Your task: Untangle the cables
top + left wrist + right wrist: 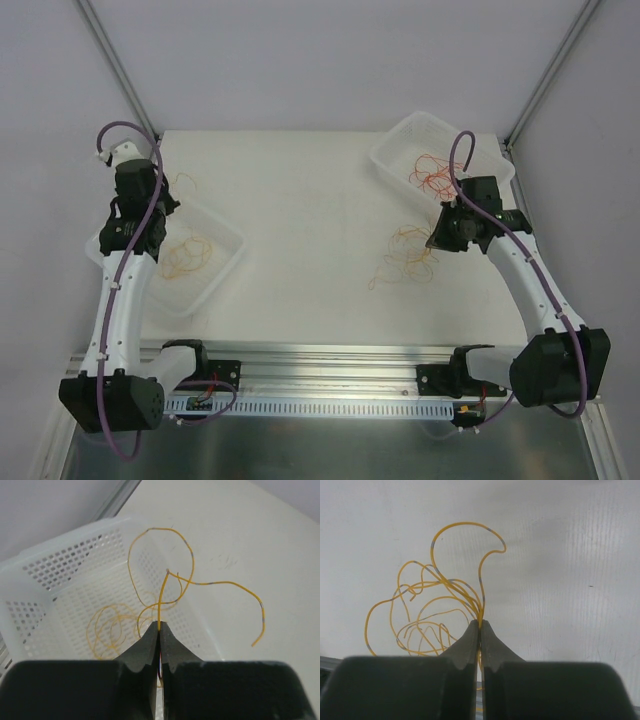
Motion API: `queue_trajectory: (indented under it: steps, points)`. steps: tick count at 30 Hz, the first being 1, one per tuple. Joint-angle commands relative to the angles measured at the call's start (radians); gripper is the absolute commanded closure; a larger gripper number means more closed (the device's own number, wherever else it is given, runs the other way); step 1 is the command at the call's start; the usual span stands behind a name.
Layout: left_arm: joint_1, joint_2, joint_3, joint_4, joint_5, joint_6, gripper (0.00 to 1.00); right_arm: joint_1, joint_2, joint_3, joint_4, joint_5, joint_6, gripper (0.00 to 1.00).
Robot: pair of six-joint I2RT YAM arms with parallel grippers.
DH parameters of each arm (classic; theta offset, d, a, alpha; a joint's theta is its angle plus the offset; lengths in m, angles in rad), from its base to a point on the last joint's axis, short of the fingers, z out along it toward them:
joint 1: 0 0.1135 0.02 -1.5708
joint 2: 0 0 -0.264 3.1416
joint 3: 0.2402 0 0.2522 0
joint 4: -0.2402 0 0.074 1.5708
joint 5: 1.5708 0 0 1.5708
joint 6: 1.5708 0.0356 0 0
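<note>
White table (300,200), pale walls on three sides, metal rail (320,355) along the near edge by my arm bases. No readable print on anything. The only markings are short grey bands spaced along the cables.

Left gripper (159,628): jaws pressed together, pinching one yellow strand (192,560) right at the tips. The strand rises from the tips, makes one loop over the corner of the left basket (60,565), then runs out right above the table to a free end. Grey bands show on it. More yellow cables (111,628) lie coiled on the floor of that basket, below my fingers. From above, the left gripper (162,205) sits over the far side of the left basket (215,275).

Right gripper (480,625): jaws pressed together, pinching yellow wire at the tips. Several strands converge there, so I can't tell how many are actually clamped. One banded loop (465,524) arcs up and away from the tips. The tangle (420,615) spreads left of my fingers on the table. From above, the right gripper (442,235) is between the right basket (392,150) and the tangle (405,260), near both.

Red-orange cables (435,177) lie in the right basket.
</note>
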Motion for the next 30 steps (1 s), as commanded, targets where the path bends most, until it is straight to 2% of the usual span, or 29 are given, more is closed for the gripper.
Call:
queue_trajectory:
  steps: [1, 4, 6, 7, 8, 10, 11, 14, 16, 20, 23, 24, 27, 29, 30]
  points:
    - [0.044, 0.018, -0.111, -0.006, -0.025, -0.012, 1.0, 0.033, -0.028, 0.035, 0.026, -0.039, -0.001, 0.99]
    - [0.095, 0.058, -0.199, -0.008, 0.017, -0.043, 0.99, 0.068, -0.017, 0.041, 0.035, -0.034, 0.008, 1.0]
    - [0.118, 0.084, -0.225, -0.008, 0.052, -0.057, 0.89, 0.1, -0.006, 0.042, 0.042, -0.028, 0.02, 1.0]
    - [0.124, 0.108, -0.236, -0.008, 0.067, -0.054, 0.79, 0.112, -0.002, 0.045, 0.042, -0.013, 0.029, 0.99]
    - [0.124, 0.118, -0.236, -0.012, 0.087, -0.043, 0.64, 0.123, 0.006, 0.047, 0.045, -0.004, 0.037, 1.0]
    - [0.124, 0.112, -0.241, -0.011, 0.168, -0.032, 0.43, 0.154, 0.015, 0.048, 0.064, 0.015, 0.068, 0.99]
    - [0.124, 0.104, -0.242, -0.012, 0.199, -0.031, 0.27, 0.163, 0.021, 0.048, 0.073, 0.021, 0.078, 0.99]
    - [0.118, 0.081, -0.239, -0.012, 0.342, -0.017, 0.09, 0.201, 0.052, 0.053, 0.11, 0.044, 0.124, 0.99]
    - [0.103, 0.058, -0.236, -0.012, 0.42, -0.003, 0.06, 0.229, 0.086, 0.053, 0.137, 0.055, 0.147, 1.0]
    - [-0.003, 0.009, -0.23, -0.012, 0.518, 0.029, 0.05, 0.264, 0.153, 0.038, 0.191, 0.044, 0.187, 0.97]
    - [-0.146, -0.007, -0.219, -0.009, 0.549, 0.043, 0.05, 0.28, 0.205, 0.012, 0.234, 0.048, 0.223, 0.93]
    - [-0.225, -0.01, -0.215, -0.009, 0.549, 0.038, 0.05, 0.283, 0.218, 0.004, 0.251, 0.065, 0.23, 0.92]
    - [-0.342, -0.001, -0.215, 0.02, 0.536, 0.026, 0.05, 0.283, 0.259, -0.019, 0.262, 0.122, 0.255, 0.92]
    - [-0.452, 0.015, -0.216, 0.05, 0.528, 0.018, 0.05, 0.283, 0.282, -0.03, 0.272, 0.134, 0.258, 0.87]
    - [-0.486, 0.038, -0.215, 0.061, 0.51, 0.014, 0.06, 0.281, 0.29, -0.031, 0.274, 0.133, 0.25, 0.78]
